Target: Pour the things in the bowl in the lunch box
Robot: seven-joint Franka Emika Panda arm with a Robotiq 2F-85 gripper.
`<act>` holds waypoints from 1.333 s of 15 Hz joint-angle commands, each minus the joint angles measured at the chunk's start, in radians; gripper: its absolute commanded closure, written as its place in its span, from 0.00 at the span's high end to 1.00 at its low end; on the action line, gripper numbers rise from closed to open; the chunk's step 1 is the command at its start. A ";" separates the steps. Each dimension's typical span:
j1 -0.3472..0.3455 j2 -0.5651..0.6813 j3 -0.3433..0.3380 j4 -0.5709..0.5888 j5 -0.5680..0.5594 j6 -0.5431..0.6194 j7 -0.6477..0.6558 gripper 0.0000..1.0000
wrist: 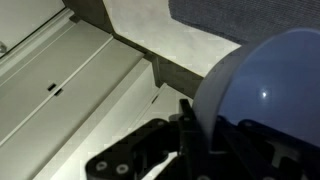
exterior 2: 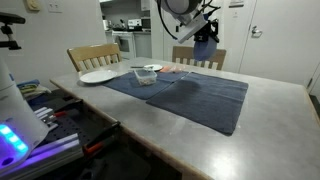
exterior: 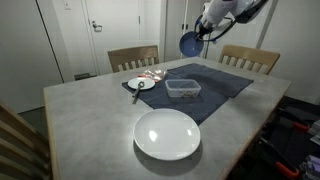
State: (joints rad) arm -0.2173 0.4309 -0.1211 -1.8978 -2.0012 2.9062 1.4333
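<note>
Hanging high above the far side of the table (exterior: 80, 110), the gripper (exterior: 197, 38) is clamped tight on the blue-purple bowl (exterior: 188, 44), pinching it at the rim so that it is lifted clear of every surface. In the wrist view the black fingers (wrist: 185, 128) press against the bowl (wrist: 268, 90), whose rounded outer wall fills the right of the picture; it looks tipped rather than level, and it looks empty. In an exterior view the same bowl (exterior 2: 206, 50) shows under the gripper (exterior 2: 203, 36), in front of a wooden chair (exterior 2: 188, 56). The lunch box (exterior: 183, 88), clear and lidless, stands flat on the dark blue cloth (exterior: 215, 85) that covers part of the tabletop, well below the bowl and apart from it. Just beside the lunch box, at the cloth's edge, sits a small white saucer (exterior: 141, 84) with something dark on it, too small to tell. A large white plate (exterior: 167, 134) rests on the bare table nearer the camera, well apart from the lunch box. Two wooden chairs (exterior: 133, 57) stand at the far edge.
</note>
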 commanded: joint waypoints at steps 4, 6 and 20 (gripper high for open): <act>-0.001 0.054 -0.006 0.001 0.124 0.040 -0.165 0.02; 0.000 0.059 -0.005 0.001 0.128 0.039 -0.165 0.09; -0.122 0.018 0.182 -0.102 1.041 -0.189 -1.119 0.02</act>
State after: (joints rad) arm -0.2428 0.4745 -0.0634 -2.0010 -1.1297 2.8050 0.5076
